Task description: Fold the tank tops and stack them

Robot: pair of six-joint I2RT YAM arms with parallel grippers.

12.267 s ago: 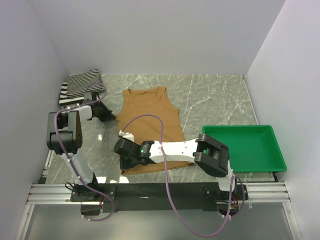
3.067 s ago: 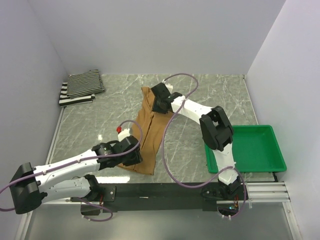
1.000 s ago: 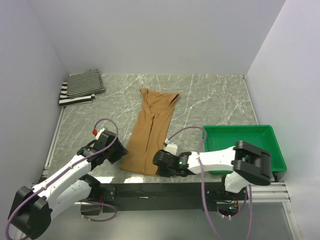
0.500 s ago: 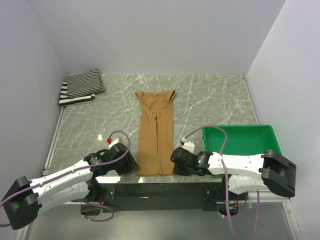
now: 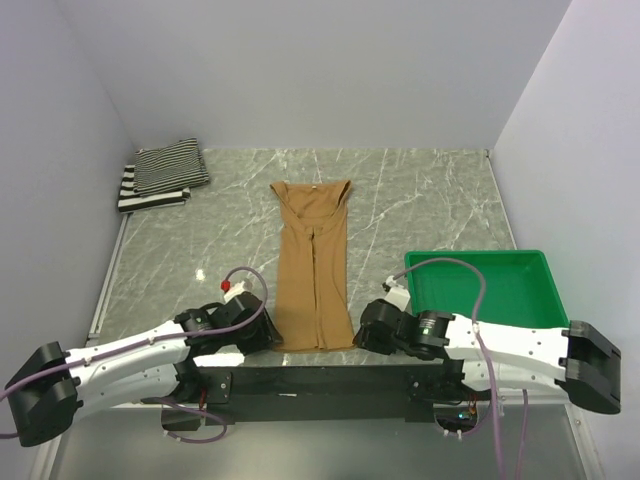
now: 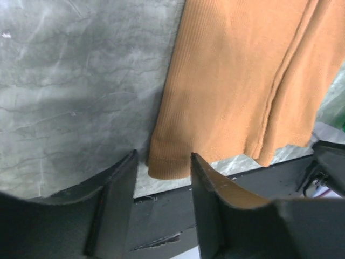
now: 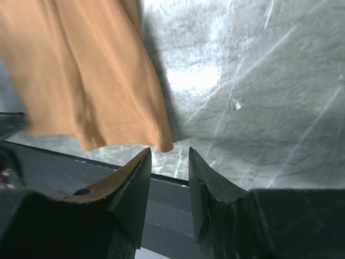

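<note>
Left gripper (image 5: 260, 335) is sitting low at the near table edge with its jaws standing moderately apart, gripping nothing; in the left wrist view the two fingers (image 6: 121, 183) are straddling the near left hem corner of the plain tan-brown ribbed cloth tank top (image 6: 232, 81), which is lying flat on the grey marble-pattern table (image 5: 420, 200). Right gripper (image 5: 368, 330) is mirroring it, jaws also apart and empty, with the right hem corner lying just ahead of its fingertips, slightly to their left in the right wrist view, and not between them. So the tan top (image 5: 312, 270) is lying between the two grippers and stretching away from them, both sides turned in to a narrow strip with the edges meeting down the middle. Judging by this, the grippers are probably posted at the two hem corners so they can pinch both and carry the hem up toward the neckline for the crosswise fold. Far ahead and left of the left gripper, the thin dark-pinstriped top (image 5: 172, 165) is resting folded on the wide black-and-white striped top (image 5: 135, 195), likely the stack the tan one is joining. Green plastic tray (image 5: 520, 300) is sitting just right of the right gripper, holding nothing. Count: three tank tops, two grippers, one tray.
</note>
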